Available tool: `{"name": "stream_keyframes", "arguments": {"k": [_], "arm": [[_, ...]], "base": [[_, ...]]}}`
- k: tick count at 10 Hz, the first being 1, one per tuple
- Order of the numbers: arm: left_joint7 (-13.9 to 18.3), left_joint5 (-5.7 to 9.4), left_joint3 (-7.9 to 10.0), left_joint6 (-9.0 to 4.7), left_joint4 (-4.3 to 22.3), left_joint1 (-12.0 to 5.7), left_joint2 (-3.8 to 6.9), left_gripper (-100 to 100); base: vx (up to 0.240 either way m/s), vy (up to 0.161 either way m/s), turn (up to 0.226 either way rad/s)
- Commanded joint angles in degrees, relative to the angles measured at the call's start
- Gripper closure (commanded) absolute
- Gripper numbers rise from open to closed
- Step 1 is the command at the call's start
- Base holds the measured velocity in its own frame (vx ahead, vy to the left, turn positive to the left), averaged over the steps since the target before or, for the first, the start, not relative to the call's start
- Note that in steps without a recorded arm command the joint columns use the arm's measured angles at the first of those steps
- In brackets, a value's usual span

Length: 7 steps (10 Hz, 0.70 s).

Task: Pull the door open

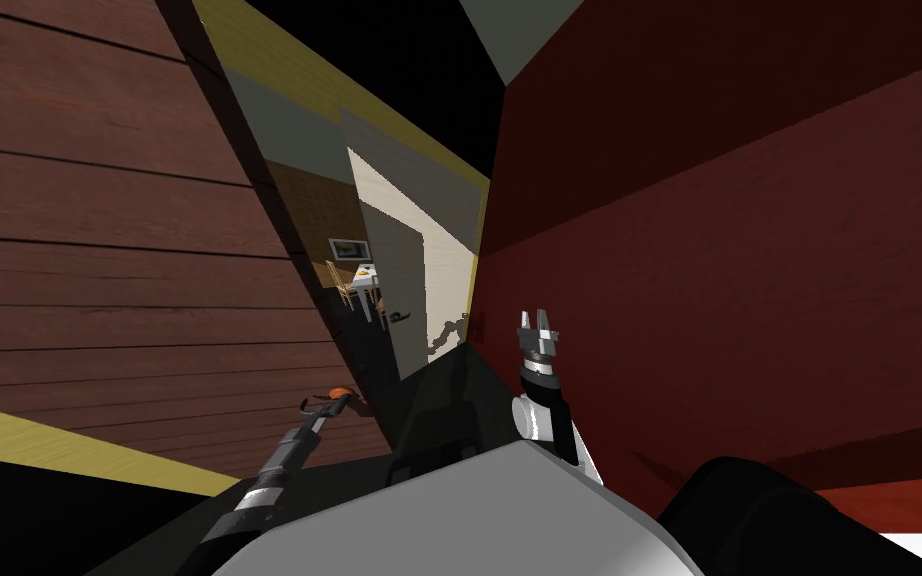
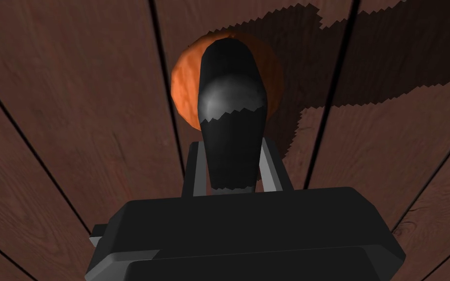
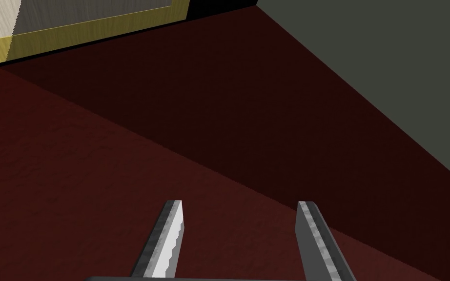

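The door (image 2: 72, 122) is brown wood planks. The left hand (image 2: 231, 146) squeezes its black handle (image 2: 231, 97) on a round orange plate (image 2: 182, 88). At two o'clock, the right hand (image 3: 241, 205) stands wide.

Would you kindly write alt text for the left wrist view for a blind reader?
The left gripper is shut on a black door handle, its fingers pressing the sides. The handle sticks out from an orange plate on a brown plank door.

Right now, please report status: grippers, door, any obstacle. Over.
Left gripper shut on black door handle. Right gripper open, idle by dark red wall. Brown plank door ajar, no obstacle seen.
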Motion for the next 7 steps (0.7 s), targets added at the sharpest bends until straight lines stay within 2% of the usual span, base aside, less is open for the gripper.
{"name": "stream_keyframes", "arguments": {"k": [1, 3, 4, 6, 7], "arm": [[-0.57, 0.3, -2.06, 0.43, -0.55, -0.48, -0.74, 100], [-0.93, 1.1, -3.81, 0.72, -0.09, -1.81, -0.67, 100], [-0.93, 1.1, -3.81, 0.72, -0.09, -1.81, -0.67, 100], [-1.3, 1.89, -5.55, 1.01, 0.37, -3.14, -0.61, 100], [-1.3, 1.89, -5.55, 1.01, 0.37, -3.14, -0.61, 100]], "base": [[-0.105, 0.03, 0.019], [-0.097, 0.043, 0.018], [-0.063, 0.018, 0.004], [-0.064, 0.009, 0.014], [-0.058, 0.022, -0.008]]}}
